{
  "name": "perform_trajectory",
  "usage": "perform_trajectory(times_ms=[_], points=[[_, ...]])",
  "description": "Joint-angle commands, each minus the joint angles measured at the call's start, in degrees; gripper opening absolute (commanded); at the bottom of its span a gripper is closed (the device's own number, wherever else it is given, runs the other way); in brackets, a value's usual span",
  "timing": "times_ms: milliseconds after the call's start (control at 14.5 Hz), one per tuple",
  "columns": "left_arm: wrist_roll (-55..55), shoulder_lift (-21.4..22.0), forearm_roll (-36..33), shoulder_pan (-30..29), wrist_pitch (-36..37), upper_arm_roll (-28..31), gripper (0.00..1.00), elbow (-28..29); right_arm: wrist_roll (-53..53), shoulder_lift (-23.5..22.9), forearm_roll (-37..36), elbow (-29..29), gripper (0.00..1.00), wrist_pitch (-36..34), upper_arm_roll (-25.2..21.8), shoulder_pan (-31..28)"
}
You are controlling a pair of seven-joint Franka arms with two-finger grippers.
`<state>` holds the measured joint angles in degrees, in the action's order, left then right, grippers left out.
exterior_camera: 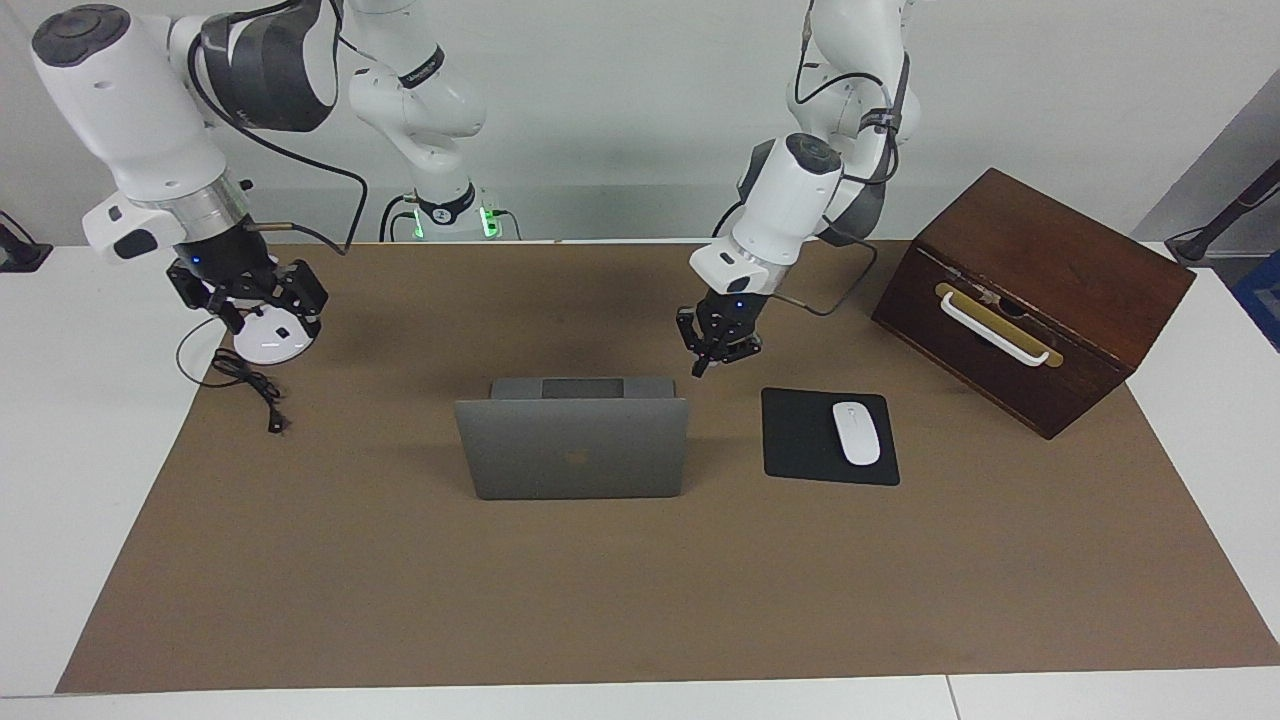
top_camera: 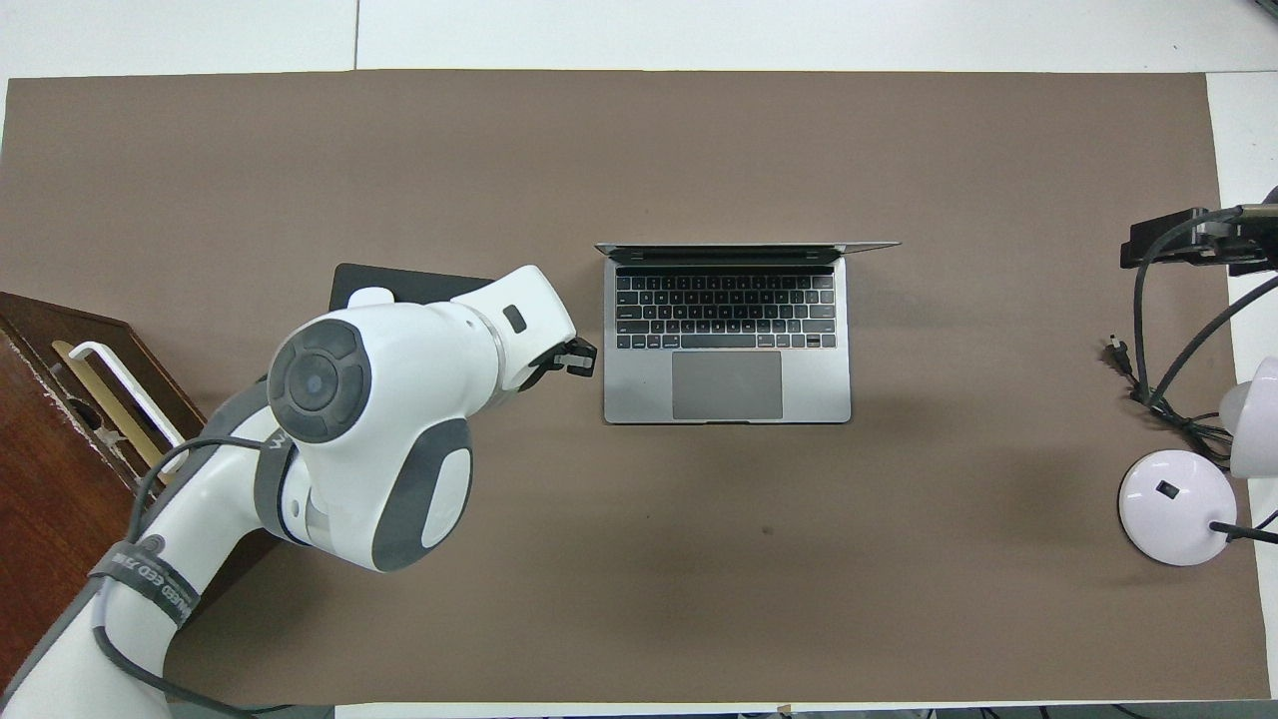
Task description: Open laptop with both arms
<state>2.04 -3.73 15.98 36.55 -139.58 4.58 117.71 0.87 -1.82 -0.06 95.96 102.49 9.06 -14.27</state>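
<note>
The silver-grey laptop (exterior_camera: 570, 450) stands open in the middle of the brown mat, its lid upright with the logo facing away from the robots. Its keyboard and trackpad show in the overhead view (top_camera: 727, 340). My left gripper (exterior_camera: 715, 352) hangs well above the mat beside the laptop's base, between it and the mouse pad, touching neither; it also shows in the overhead view (top_camera: 579, 358). My right gripper (exterior_camera: 250, 300) is open and empty, raised beyond a white round lamp base (exterior_camera: 270, 345) at the right arm's end of the table, away from the laptop.
A black mouse pad (exterior_camera: 800, 440) with a white mouse (exterior_camera: 856, 432) lies beside the laptop toward the left arm's end. A dark wooden box (exterior_camera: 1040, 260) with a white handle stands past it. A black cable (exterior_camera: 250, 385) lies by the lamp base (top_camera: 1176, 504).
</note>
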Motion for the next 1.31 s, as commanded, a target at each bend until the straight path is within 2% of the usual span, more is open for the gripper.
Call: perform_trajectory(times_ms=[0,346,622,968,1037,1106,1244], points=[[-1.33,-0.05,-3.57,-1.48,6.67,-0.45,0.00,-3.09,-1.22,1.82,-1.17,2.04,1.00,0.52,0.69,-0.85],[-7.04,-0.14,-5.87,-5.25,20.38,-0.45,0.00,-9.76,-1.31,1.82,-1.17,2.13,1.00,0.34,0.78,-0.76],[-11.96,0.21,-9.03,-7.63,29.61,-0.36,0.00,-12.85,-1.22,1.82,-1.08,2.13,1.00,0.43,0.78,-0.76],[-15.74,3.63,-10.79,-12.19,34.90,-0.45,0.00,-12.76,-1.22,1.82,-0.99,2.04,1.00,0.43,0.87,-0.67],[-15.84,4.42,-11.05,-13.25,35.77,-0.45,0.35,-12.68,-1.13,1.82,-0.99,2.04,1.00,0.43,0.87,-0.67],[-16.01,5.04,-11.06,-13.95,35.96,-0.45,0.99,-12.59,-1.13,1.82,-0.99,2.04,1.00,0.52,0.87,-0.67],[-16.19,6.18,-11.06,-16.32,36.31,-0.45,1.00,-12.50,-1.13,1.82,-0.99,2.04,1.00,0.43,0.87,-0.67]])
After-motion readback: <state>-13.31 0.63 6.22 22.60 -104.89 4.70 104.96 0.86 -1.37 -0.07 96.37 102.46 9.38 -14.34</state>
